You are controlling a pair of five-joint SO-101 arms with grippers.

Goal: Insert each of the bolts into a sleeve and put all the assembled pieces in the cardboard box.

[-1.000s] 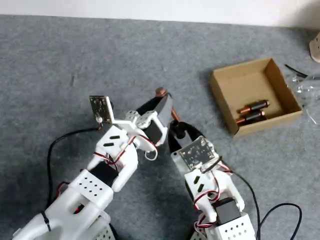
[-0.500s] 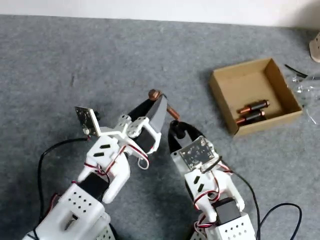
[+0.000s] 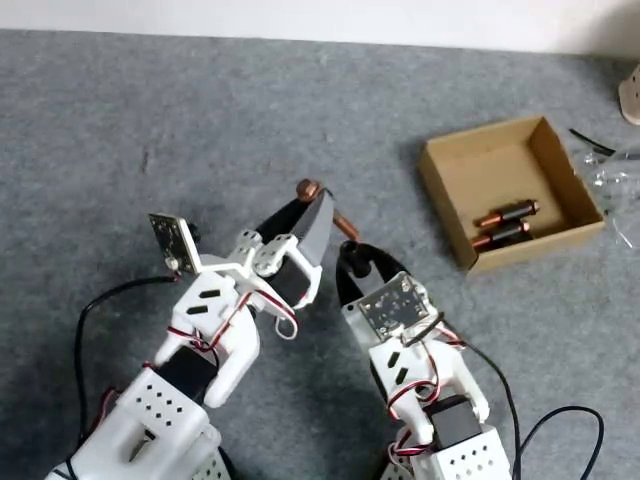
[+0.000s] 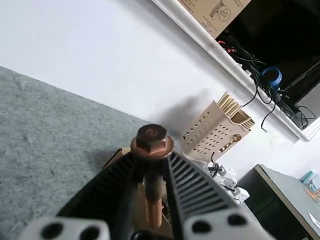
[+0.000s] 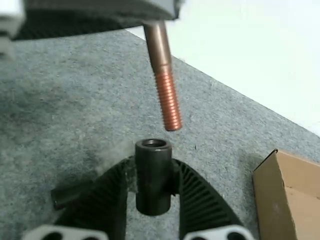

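My left gripper is shut on a copper bolt, held by its shank just under the hex head, threaded end slanting down. My right gripper is shut on a black sleeve standing upright with its bore facing up. The bolt's threaded tip hangs a little above the sleeve's mouth, slightly off to one side, not touching. The cardboard box lies to the right and holds two assembled pieces. Another dark sleeve-like cylinder lies on the carpet beside my right gripper.
Grey carpet covers the table. Clear plastic bags and black wires lie just right of the box. A beige object sits at the far right edge. A corner of the box is close to my right gripper.
My left arm has swung to the left and drawn back a little, taking the bolt with it, then held still. The right arm has not moved.
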